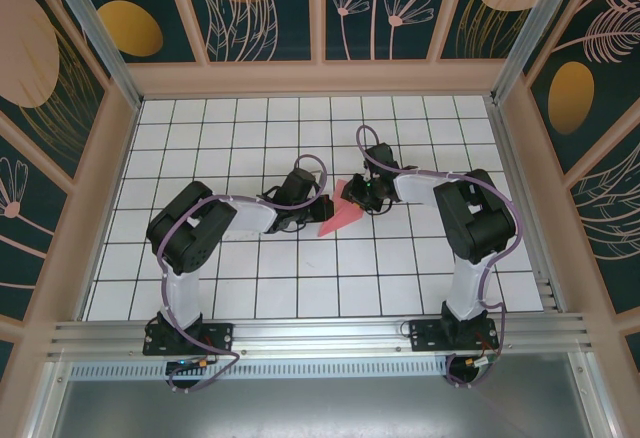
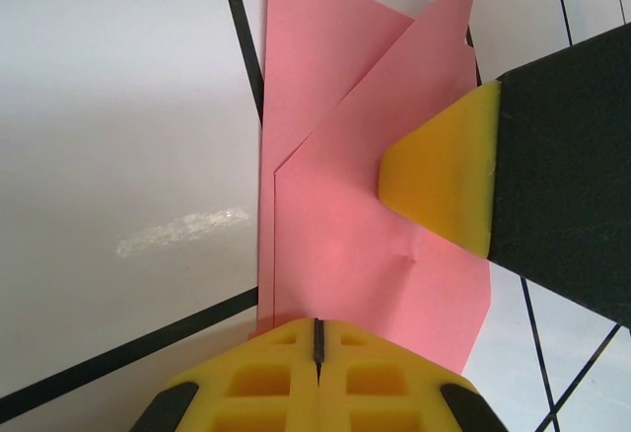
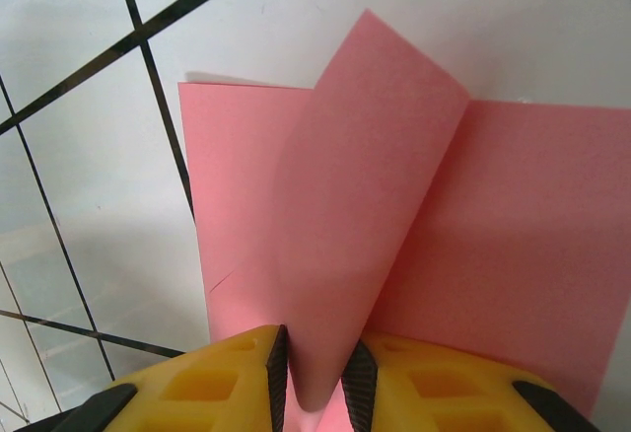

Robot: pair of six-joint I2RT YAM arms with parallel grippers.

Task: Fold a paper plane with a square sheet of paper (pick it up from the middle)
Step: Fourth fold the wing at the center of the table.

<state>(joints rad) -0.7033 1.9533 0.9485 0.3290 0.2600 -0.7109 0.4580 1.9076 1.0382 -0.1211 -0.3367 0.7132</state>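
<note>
White black-gridded worktop (image 1: pixel 200 138) inside leaf-patterned dark-teal walls (image 1: pixel 270 8). Pink-red half-folded paper sheet (image 1: pixel 340 216) at frame centre, between arms. Right claw (image 3: pixel 317 368) pinching raised flap; left claw (image 2: pixel 317 338) fully closed at sheet edge.

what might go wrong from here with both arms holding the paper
1. The left fingers and right fingers both pinch the same pink sheet; if the arms pull apart, it may tear.
2. The flap in the right fingers bows in a loose curve, so pressing it flat could set a crooked crease.
3. The left fingers seem to grip close to the sheet's edge, so it might slip out.
</note>
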